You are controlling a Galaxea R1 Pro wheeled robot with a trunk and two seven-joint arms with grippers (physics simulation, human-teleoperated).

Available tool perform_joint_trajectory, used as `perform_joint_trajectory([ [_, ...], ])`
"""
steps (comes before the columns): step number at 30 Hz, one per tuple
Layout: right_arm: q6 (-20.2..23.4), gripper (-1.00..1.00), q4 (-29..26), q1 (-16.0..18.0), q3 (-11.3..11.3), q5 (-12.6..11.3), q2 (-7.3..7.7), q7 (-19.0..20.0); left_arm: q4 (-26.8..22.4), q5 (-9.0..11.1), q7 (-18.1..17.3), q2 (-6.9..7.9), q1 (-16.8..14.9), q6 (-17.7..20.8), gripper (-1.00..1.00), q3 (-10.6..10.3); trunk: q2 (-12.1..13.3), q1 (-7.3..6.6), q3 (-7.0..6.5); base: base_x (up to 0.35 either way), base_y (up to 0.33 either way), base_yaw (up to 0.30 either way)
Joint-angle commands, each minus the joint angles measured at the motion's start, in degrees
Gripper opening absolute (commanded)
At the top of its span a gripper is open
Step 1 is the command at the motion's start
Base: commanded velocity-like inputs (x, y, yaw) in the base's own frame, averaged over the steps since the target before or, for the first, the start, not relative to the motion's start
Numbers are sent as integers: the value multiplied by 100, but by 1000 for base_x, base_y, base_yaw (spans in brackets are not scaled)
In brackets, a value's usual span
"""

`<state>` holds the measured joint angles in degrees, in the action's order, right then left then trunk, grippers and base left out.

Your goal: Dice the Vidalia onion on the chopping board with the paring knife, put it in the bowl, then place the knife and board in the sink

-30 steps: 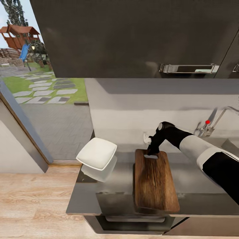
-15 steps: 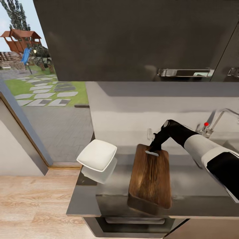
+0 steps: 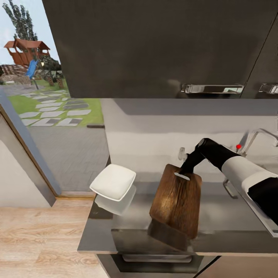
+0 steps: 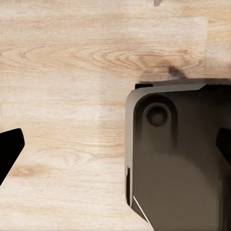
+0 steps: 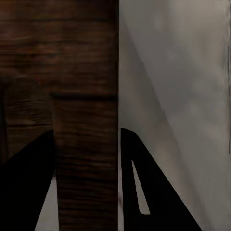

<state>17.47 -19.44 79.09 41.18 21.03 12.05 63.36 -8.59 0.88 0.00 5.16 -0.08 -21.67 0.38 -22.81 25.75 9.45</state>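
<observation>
Right gripper: the right gripper (image 3: 184, 172) is clamping the slot-handle end of the chopping board (image 3: 175, 199), a dark finger (image 5: 144, 192) pressing on each face of the wood in the right wrist view.
Chopping board: the brown, wood-grained rectangle is tilting up off the countertop (image 3: 216, 210), its handle end raised between the jaws and its far end hanging low over the counter's front edge, casting a dark reflection beneath.
Board edge: in the right wrist view the board (image 5: 57, 72) is running straight out from between the jaws, its grain lying crosswise and its straight edge meeting the pale grey surface beyond.
Bowl: the white, squarish bowl (image 3: 113, 182) with rounded corners is sitting on the counter's end, well apart from the jaws on the side away from the sink, mirrored in the glossy slab.
Sink: the chrome faucet (image 3: 255, 139) with its small red knob (image 3: 238, 146) is standing just behind the right arm, with the sink's rim (image 3: 247, 200) running beneath the forearm.
Left gripper: the left gripper (image 4: 115, 149) is hanging with its jaws wide apart and nothing between them, over light wood floor (image 4: 67, 72).
Below the left jaws: a dark, glossy, rounded-cornered part of the robot's base (image 4: 178, 159) with a round recess is lying between the fingertips.
Cabinets: dark glossy upper cabinets (image 3: 154, 46) with chrome handles are hanging above the grey backsplash.
</observation>
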Motion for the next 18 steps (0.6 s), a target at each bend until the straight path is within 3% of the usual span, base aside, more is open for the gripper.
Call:
perform_joint_trajectory([
  [1,90,-100,-16,1,-73,7,8,23,4,9,0,-2,-1,-13,100,3,-11,3,2,-93,0,0],
  [5,240,-100,-16,1,-207,7,15,-49,13,7,0,-2,-1,-13,100,4,-11,3,-34,-227,0,0],
  [18,816,-100,-23,1,-274,7,59,-376,16,8,1,-6,-1,-13,100,-2,-11,3,-149,-329,0,0],
])
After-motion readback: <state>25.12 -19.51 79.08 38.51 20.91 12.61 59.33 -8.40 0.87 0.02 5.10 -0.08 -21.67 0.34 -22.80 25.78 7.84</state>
